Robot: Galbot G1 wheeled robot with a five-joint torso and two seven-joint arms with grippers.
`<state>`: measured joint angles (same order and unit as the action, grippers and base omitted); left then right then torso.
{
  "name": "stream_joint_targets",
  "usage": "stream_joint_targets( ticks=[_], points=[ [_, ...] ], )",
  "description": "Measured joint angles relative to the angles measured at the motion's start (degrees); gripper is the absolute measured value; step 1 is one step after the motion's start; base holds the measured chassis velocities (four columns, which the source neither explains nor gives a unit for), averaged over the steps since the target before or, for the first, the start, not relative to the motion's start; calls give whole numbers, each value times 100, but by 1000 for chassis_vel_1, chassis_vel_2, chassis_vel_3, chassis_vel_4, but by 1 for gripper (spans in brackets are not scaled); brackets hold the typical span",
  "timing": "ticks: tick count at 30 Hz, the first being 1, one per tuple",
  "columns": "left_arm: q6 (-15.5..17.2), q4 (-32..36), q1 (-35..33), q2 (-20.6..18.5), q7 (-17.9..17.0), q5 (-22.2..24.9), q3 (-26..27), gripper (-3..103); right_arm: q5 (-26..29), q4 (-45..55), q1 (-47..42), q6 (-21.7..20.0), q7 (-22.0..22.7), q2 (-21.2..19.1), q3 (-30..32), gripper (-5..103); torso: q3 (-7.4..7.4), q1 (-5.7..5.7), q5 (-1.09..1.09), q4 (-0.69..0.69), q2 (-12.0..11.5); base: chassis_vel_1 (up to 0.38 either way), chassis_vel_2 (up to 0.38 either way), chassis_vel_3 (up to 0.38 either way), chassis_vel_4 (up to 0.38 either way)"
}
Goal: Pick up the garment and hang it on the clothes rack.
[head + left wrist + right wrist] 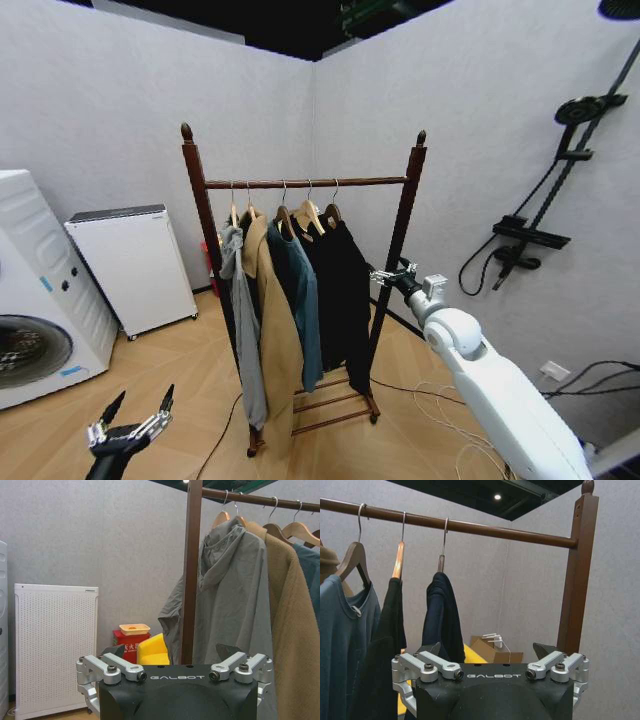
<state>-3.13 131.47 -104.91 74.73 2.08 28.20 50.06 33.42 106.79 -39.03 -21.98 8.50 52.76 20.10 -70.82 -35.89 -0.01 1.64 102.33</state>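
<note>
The clothes rack (300, 183), dark red-brown wood with two knob-topped posts, stood in the corner of the room on the wooden floor (180, 370). Five garments hung from its top bar on hangers. From the robot's left they ran: a grey hoodie (240, 320), a tan coat (272, 340), a teal-blue jacket (300, 300), and then two dark pieces. The black jacket (345, 290) hung at the right end of the row, its wooden hanger (312, 215) hooked over the bar, the cloth falling loose nearly to the slatted base shelf (325, 400). In the head view the two dark garments merged, so which hanger carried which was hard to tell apart there; the right wrist view showed them as separate pieces side by side.

The right end effector (385, 274) was raised at the end of the white arm, just beside the rack's right post (400, 240) and near the black jacket's edge, with its fingers spread and nothing between them. The right wrist view showed the same splayed fingers (425, 662) below the bar.

The left end effector (135, 425) hung low, well apart from the rack, fingers likewise spread and empty. A washing machine (40, 300) and a white appliance (135, 265) stood against the left wall, and a black shower rail (560, 190) was fixed to the right wall.
</note>
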Motion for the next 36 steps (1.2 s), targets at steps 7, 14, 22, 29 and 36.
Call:
stream_joint_targets(
  ticks=[7, 14, 22, 29, 36],
  points=[
    [0, 0, 1, 0, 0, 0, 0, 100, -25, 28, -94, 72, 4, 38, -1, 100, -2, -7, 1, 1, -4, -22, -59, -52, -26],
    [0, 0, 1, 0, 0, 0, 0, 100, -26, 92, -176, 55, 10, 18, 52, 100, -2, -8, 1, 0, -4, -89, -40, -48, -92],
    [0, 0, 1, 0, 0, 0, 0, 100, -29, 151, -238, 12, 20, 4, 72, 100, -1, -3, 1, 1, -2, -97, -119, -111, -84],
    [0, 0, 2, 0, 0, 0, 0, 100, -34, 148, -204, 8, 22, 10, 59, 100, -1, -5, 0, 3, -3, -129, -121, -127, -133],
    [0, 0, 1, 0, 0, 0, 0, 100, -32, 132, -169, 8, 21, 11, 49, 100, -2, -5, 0, 1, -3, -93, -142, -151, -92]
  ],
)
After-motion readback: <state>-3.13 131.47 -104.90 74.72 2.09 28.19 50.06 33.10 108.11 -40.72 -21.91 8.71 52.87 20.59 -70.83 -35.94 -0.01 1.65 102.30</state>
